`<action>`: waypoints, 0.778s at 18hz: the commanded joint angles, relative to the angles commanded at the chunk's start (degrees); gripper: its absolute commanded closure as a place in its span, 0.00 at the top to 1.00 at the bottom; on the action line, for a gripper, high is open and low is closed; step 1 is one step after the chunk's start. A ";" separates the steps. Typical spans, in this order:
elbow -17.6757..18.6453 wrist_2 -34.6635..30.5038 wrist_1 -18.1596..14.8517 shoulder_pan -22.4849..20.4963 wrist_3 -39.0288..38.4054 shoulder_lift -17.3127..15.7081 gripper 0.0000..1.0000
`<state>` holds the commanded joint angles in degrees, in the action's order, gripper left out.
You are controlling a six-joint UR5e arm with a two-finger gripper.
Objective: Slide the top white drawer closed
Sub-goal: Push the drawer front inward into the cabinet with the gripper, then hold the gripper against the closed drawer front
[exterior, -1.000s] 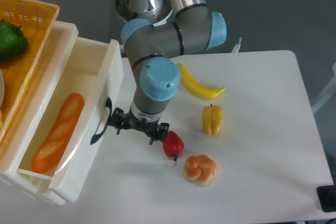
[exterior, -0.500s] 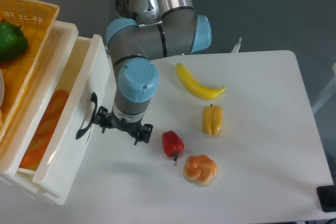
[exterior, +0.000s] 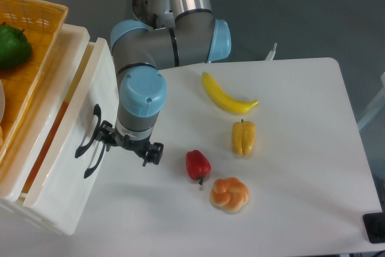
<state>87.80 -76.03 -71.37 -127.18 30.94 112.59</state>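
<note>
The arm is reaching down from the far edge of the table [exterior: 313,167] with its blue-capped wrist pointing at the tabletop, and the gripper [exterior: 129,146] is sitting low beside the cabinet [exterior: 54,209] at the table's left edge. From up here the fingers are showing below the wrist, and the pincer is standing wide open and gripping nothing; its dark body is lying just beside the black handle [exterior: 87,138] of the top white drawer [exterior: 90,88], seemingly against it, though contact is hard to judge. That drawer is sitting nearly all the way into the cabinet, its flat front almost level with the front of the lower drawer [exterior: 60,191], whose own black handle [exterior: 94,161] is showing just beneath the first. A narrow slit is remaining along the drawer's top, and something orange [exterior: 51,142] is glowing through it. A woven yellow basket [exterior: 30,40] is resting on top of the cabinet with a green pepper [exterior: 12,46] in it. Out toward the middle of the table a yellow banana [exterior: 225,95] is lying nearer the far edge, a yellow pepper [exterior: 243,138] is standing below it, a red pepper [exterior: 198,165] is lying near the gripper, and a knotted bread roll [exterior: 229,194] is sitting just beside the red pepper toward the near edge.
</note>
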 joint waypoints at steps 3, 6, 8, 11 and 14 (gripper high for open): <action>0.00 0.00 0.09 0.53 0.00 0.00 1.00; 0.00 0.00 0.09 0.61 0.00 0.00 1.00; 0.00 0.00 0.09 0.62 -0.09 0.00 1.00; 0.00 0.00 0.09 0.70 0.00 -0.09 1.00; 0.00 0.00 0.09 1.05 -0.09 -0.09 1.00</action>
<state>87.80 -76.03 -71.28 -126.12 30.85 112.50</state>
